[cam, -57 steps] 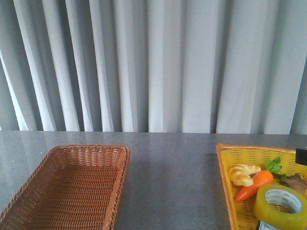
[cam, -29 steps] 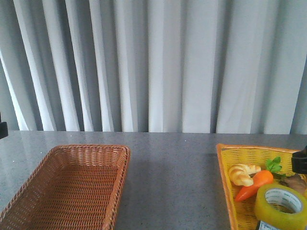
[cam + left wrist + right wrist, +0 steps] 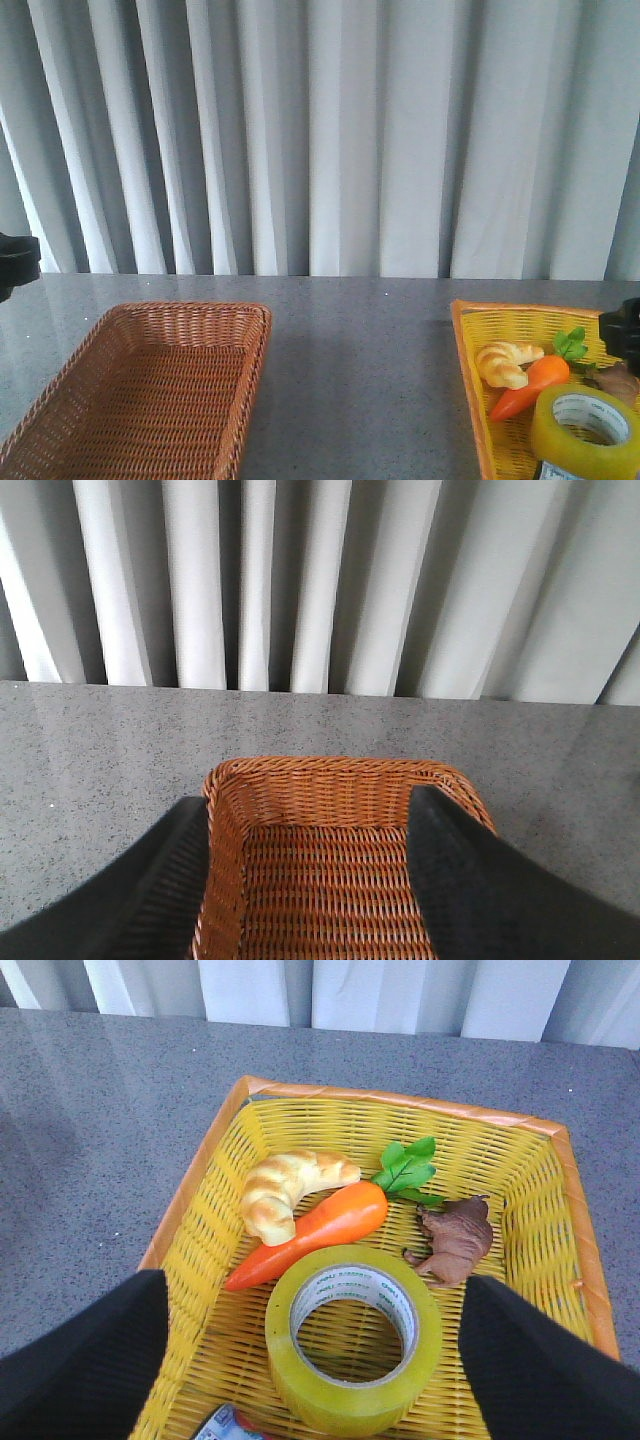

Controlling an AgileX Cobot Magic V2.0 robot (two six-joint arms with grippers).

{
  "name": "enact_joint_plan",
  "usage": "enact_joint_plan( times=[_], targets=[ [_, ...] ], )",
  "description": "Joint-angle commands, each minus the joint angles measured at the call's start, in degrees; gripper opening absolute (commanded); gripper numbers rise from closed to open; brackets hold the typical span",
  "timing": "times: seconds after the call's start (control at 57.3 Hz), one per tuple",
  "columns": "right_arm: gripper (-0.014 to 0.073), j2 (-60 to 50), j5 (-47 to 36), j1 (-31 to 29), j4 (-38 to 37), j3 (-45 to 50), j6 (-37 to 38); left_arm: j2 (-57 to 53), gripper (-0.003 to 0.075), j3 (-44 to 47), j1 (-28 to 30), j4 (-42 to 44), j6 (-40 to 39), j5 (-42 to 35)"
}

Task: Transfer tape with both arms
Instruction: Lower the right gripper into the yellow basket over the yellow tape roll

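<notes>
The tape [image 3: 345, 1410], a yellow roll with a white printed core, lies flat in the yellow basket [image 3: 545, 1210] and shows in the front view [image 3: 548, 430] at the lower right. My right gripper [image 3: 310, 1280] is open, its two black fingers [image 3: 90, 1360] spread wide on either side of the roll and above it, not touching it. My left gripper [image 3: 310, 800] is open and empty high at the near side of the brown wicker basket [image 3: 330, 780]. In the front view only dark bits of the left arm [image 3: 15, 262] and the right arm [image 3: 625, 330] show at the edges.
The yellow basket also holds a croissant [image 3: 290, 1190], a toy carrot [image 3: 320, 1225], a brown toy animal [image 3: 455, 1240] and a printed packet [image 3: 225, 1425]. The brown basket [image 3: 150, 390] stands at the left of the grey table [image 3: 360, 360]. A white curtain hangs behind.
A dark part of the left arm has come into the front view at the left edge. The right arm has come further in at the right edge. The tape has not moved.
</notes>
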Motion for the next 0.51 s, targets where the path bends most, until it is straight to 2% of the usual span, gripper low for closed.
enact_joint_plan(
  times=[0.0, 0.262, 0.489],
  targets=[
    [0.0591, 0.8, -3.75, 0.03, -0.92, -1.89, 0.06, 0.42, 0.0434, -2.02, -0.41, -1.12, -0.51, -5.32],
    [0.0582, 11.87, 2.36, -0.09, -5.15, -9.72, 4.52, 4.4, 0.0434, -2.02, -0.41, 1.39, 0.63, -6.35],
    [0.0578, 21.96, 10.65, -0.09, -10.27, -17.54, 6.02, 4.46, 0.0434, -2.02, -0.41, 2.91, 0.63, -12.54]
  ],
)
